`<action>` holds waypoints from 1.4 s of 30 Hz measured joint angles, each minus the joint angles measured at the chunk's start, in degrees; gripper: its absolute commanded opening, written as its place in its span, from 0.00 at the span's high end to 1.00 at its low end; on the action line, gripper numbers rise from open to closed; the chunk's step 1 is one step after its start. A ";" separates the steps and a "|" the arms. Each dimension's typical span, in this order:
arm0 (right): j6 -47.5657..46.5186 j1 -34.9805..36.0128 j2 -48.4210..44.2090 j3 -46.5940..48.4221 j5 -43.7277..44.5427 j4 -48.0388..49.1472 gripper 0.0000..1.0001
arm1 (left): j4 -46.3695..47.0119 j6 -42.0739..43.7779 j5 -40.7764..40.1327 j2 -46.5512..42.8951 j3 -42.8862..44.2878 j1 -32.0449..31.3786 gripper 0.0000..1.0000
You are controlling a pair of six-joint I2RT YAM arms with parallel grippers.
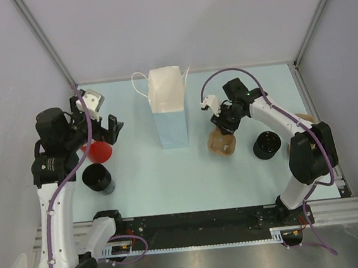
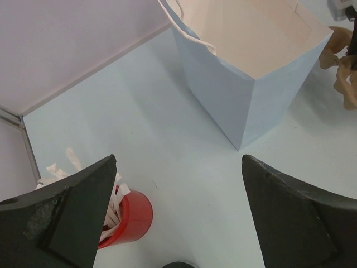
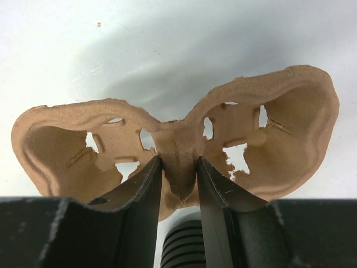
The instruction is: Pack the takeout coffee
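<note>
Pinches carrier (image 3: 72, 139) rib with right claw (image 3: 178, 165) just right of bag (image 1: 170, 119); holds left claw (image 2: 178, 162) wide open left of bag. Leaves coffee (image 1: 267, 144) farther right: probably light, thin-walled, spillable; best gripped gently mid-wall.

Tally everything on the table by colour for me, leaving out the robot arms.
Black: 2, left black cup, right black cup
Red: 1, cup of straws
Pale blue: 1, paper bag
Brown: 1, pulp carrier
Total: 5
Not counted: tan shape behind the right arm, too hidden to identify.
</note>
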 measured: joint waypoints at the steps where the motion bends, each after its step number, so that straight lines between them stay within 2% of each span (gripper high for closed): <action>1: 0.48 0.35 0.22 -0.37 0.68 0.55 0.63 | 0.04 -0.02 -0.24 -0.15 -0.15 0.00 0.00; 8: 5.68 1.79 3.67 -3.04 5.62 5.75 0.62 | 0.33 -0.11 -0.92 -0.39 -0.94 0.00 0.01; 18: 7.96 1.75 4.98 -3.78 8.41 8.61 0.30 | 0.55 -0.46 -1.46 -0.74 -1.60 0.00 0.01; 24: 7.48 1.75 5.01 -4.85 7.63 8.74 0.22 | 0.57 -0.44 -1.90 -0.74 -1.86 0.00 0.01; 31: 6.12 1.75 6.78 -5.11 6.95 9.99 0.26 | 0.57 -0.46 -1.88 -0.94 -1.88 0.00 0.01; 38: 5.35 1.75 8.02 -6.05 6.78 10.60 0.39 | 0.57 -0.46 -1.86 -1.27 -2.01 0.07 0.01; 42: 4.96 1.75 8.04 -6.10 6.69 11.15 0.41 | 0.59 -0.46 -1.84 -1.29 -2.05 0.13 0.01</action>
